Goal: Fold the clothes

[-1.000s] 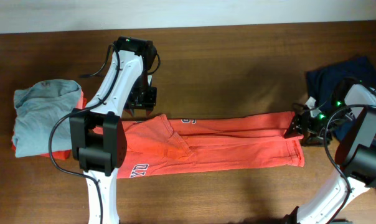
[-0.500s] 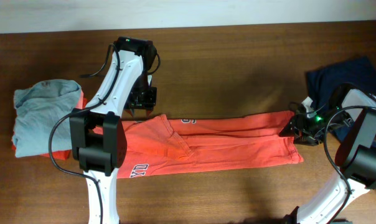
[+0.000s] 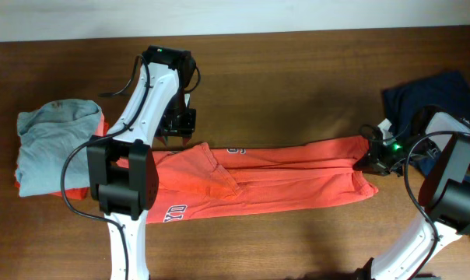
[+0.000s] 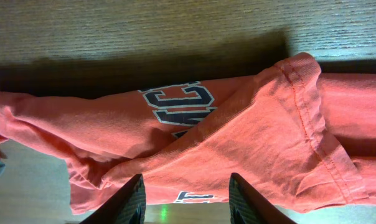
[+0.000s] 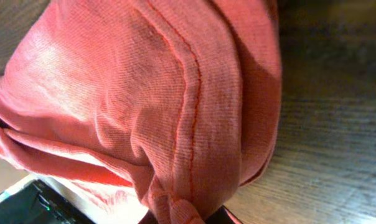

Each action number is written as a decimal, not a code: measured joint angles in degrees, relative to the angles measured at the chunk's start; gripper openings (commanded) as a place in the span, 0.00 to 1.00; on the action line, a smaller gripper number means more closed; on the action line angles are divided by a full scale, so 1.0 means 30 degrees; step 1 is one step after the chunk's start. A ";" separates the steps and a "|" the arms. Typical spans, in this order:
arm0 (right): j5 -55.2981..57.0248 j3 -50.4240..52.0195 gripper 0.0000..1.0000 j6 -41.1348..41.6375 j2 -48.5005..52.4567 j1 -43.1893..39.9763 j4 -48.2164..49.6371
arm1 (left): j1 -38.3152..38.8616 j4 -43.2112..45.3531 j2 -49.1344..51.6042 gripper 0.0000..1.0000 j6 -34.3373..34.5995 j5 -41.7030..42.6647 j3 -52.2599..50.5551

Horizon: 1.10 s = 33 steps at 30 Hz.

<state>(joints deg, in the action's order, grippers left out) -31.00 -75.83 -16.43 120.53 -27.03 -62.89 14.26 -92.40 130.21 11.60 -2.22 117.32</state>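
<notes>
**Item 1. Orange-red T-shirt (image 3: pixel 274 183).** Task piece. It lies on the worktop (image 3: pixel 297 70) between the two arms as a long narrow strip already folded lengthwise. The collar end is at the left arm and the hem end at the right arm. Navy-and-white lettering (image 4: pixel 178 106) shows near the left end, partly covered by a folded-over flap.

**Item 2. Right gripper (image 3: pixel 370 162).** Closed on the middle of the hem end. The right wrist view shows stitched hem cloth bunched between its fingers.

**Item 3. Left gripper (image 3: pixel 177 132).** Its fingers stand apart and hold nothing. It hovers just above the strip's far edge at the collar end.

**Item 4. Grey T-shirt (image 3: pixel 52 148).** Folded at the left edge of the worktop, on top of another orange piece (image 3: pixel 21 185).

**Item 5. Navy T-shirt (image 3: pixel 410 97).** Heaped at the far right, behind the right arm.

**Handling note (judgement).**
- The step in hand appears to be adjusting the hem end.
- Lift only enough for the cloth to clear itself, and move it only a little.
- The hem corners are unheld and may droop.
- The left gripper could pin the collar end so the strip does not drag.
- Release only when the edges match.
</notes>
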 measured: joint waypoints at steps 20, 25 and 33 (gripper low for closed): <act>0.6288 -0.4481 0.04 0.2987 -0.3461 0.0066 -0.3184 | -0.0481 0.0036 0.0000 0.43 0.0000 0.0015 0.0000; 0.7322 -0.4707 0.04 0.3497 -0.4167 0.3723 -0.4350 | -0.0481 0.0102 0.0000 0.43 0.0000 0.0007 0.0000; 0.7745 -0.4685 0.04 0.5399 -0.4160 0.9734 -0.4000 | -0.0481 0.0102 0.0000 0.43 0.0000 0.0007 0.0000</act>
<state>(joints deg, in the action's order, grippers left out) -7.77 -89.89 -0.23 108.05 2.17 -74.89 12.82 -92.09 130.21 11.60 -2.20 117.32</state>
